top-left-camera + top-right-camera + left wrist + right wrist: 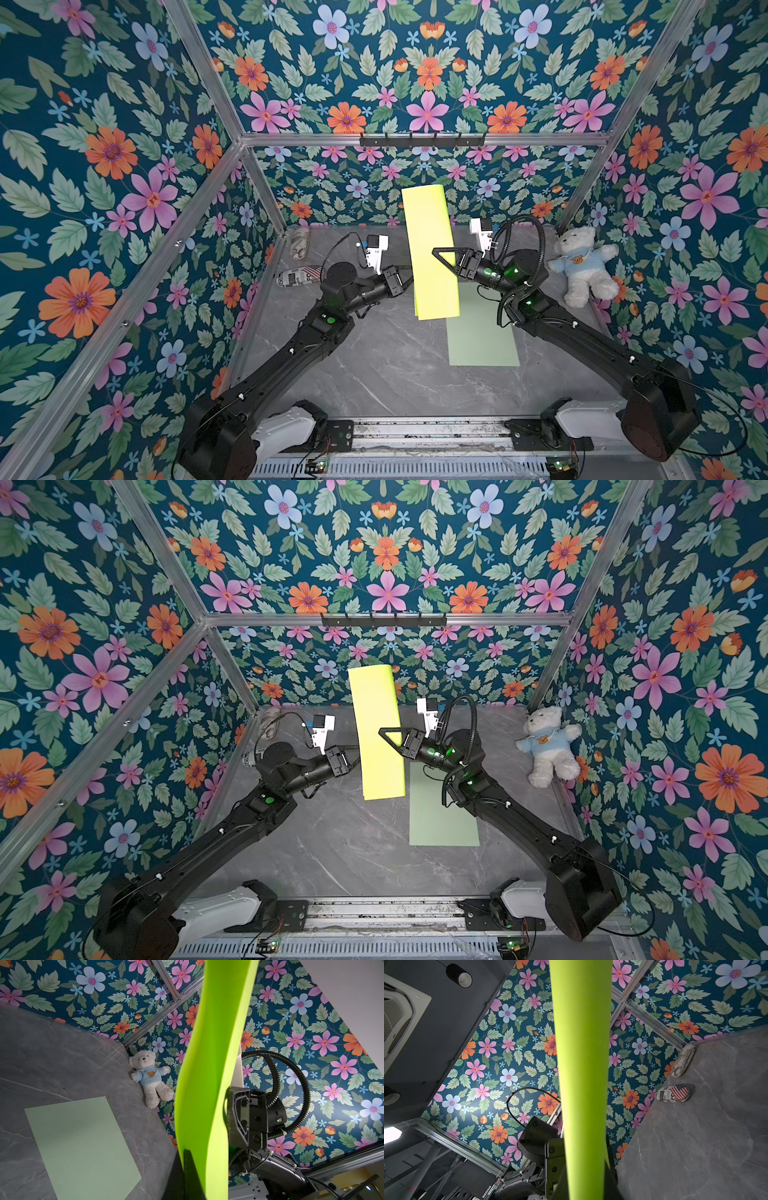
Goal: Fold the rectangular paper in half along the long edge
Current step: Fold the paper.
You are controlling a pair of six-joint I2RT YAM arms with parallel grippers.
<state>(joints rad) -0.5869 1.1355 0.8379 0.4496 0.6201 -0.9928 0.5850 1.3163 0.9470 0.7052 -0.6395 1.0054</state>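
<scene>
Paper (430, 249) hanging folded mid-frame, left gripper (409, 279) clamping its left edge, right gripper (436, 252) straddling its right edge, grip unclear, pale green sheet (482, 336) lying lower right

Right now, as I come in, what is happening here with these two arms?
Both arms hold a yellow-green paper up in the air above the table; it seems bent over into a loose double layer. The left gripper is shut on one long side. The right gripper has the paper between its jaws from the opposite side, how firmly is unclear. A pale green sheet lies flat below, untouched.
</scene>
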